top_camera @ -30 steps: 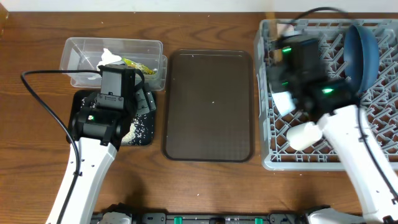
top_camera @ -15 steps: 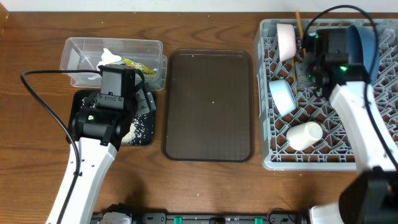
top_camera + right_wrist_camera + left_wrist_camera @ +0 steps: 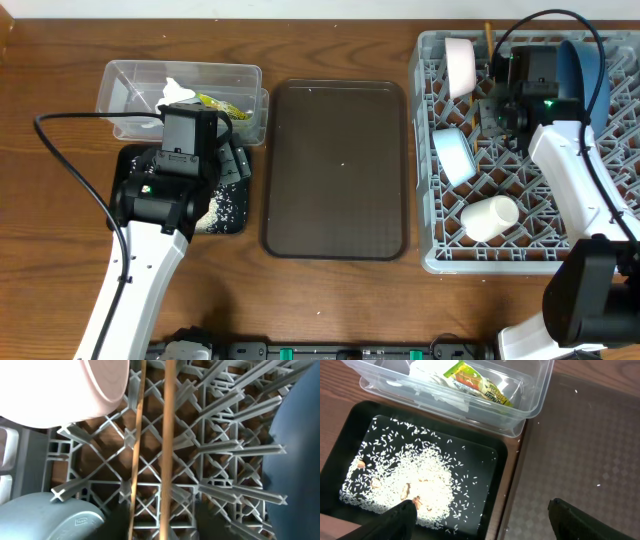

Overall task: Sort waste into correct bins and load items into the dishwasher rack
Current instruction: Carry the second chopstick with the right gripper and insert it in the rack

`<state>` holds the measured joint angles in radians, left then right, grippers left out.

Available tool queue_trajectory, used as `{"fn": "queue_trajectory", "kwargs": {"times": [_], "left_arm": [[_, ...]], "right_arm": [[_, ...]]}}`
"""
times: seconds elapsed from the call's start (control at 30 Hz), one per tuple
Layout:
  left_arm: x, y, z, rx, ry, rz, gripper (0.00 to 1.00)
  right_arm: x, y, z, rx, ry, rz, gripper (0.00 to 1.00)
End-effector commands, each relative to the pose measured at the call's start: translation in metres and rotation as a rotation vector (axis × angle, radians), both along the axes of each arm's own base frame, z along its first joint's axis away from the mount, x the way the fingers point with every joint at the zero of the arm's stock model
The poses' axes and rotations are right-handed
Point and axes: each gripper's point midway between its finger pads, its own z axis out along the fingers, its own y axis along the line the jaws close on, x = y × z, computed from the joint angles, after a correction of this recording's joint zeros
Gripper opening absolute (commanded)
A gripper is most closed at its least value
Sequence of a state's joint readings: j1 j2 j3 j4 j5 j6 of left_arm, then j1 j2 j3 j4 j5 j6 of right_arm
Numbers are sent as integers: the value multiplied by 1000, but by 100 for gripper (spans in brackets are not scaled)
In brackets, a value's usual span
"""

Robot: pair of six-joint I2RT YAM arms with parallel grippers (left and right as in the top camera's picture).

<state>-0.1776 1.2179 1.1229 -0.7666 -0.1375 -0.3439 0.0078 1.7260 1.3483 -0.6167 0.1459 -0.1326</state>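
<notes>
On your left, the clear plastic rectangular tub (image 3: 130, 85) sits at the far side of the wooden surface (image 3: 60, 250). It holds the crumpled white paper napkin (image 3: 172, 93) and the small yellow-green printed wrapper (image 3: 476, 382). Touching its near wall is the shallow black rectangular tray (image 3: 350, 425), where the loose white rice-like scraps (image 3: 415, 485) are heaped toward the near side. Your left pincer (image 3: 482, 517) hangs over that tray's right edge, spread wide and holding nothing.

In the middle lies the larger dark brown serving tray (image 3: 335, 170), with only a few pale specks on it.

On your right, the large grey plastic lattice dishwasher rack (image 3: 430, 262) carries:
- a small white bowl (image 3: 459, 66) on edge at the far left corner
- a light-blue bowl with white inside (image 3: 454, 155), tilted below it
- a white cup (image 3: 490, 217) on its side toward the near edge
- two thin wooden chopsticks (image 3: 167, 435), side by side over the lattice between the white bowl and the plate
- a dark blue round plate (image 3: 590, 75) upright at the far right

Your right pincer (image 3: 497, 98) is over the chopsticks. Its fingers show only as dark blurs, and it is opening to let go of them.
</notes>
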Motion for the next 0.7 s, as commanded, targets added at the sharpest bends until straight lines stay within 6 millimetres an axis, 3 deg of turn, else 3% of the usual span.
{"fn": "queue_trajectory", "kwargs": {"times": [0.0, 0.03, 0.13, 0.3, 0.47, 0.67], "left_arm": [[2, 2, 2, 1, -3, 12, 87], [2, 2, 2, 1, -3, 12, 87], [2, 2, 2, 1, -3, 12, 87], [2, 2, 2, 1, -3, 12, 87], [2, 2, 2, 1, -3, 12, 87], [2, 2, 2, 1, -3, 12, 87]], "right_arm": [[2, -3, 3, 11, -14, -16, 77], [2, -3, 5, 14, -19, -22, 83], [5, -2, 18, 36, -52, -49, 88], [2, 9, 74, 108, -145, -30, 90], [-34, 32, 137, 204, -222, 55, 93], [-94, 56, 165, 279, -199, 135, 99]]}}
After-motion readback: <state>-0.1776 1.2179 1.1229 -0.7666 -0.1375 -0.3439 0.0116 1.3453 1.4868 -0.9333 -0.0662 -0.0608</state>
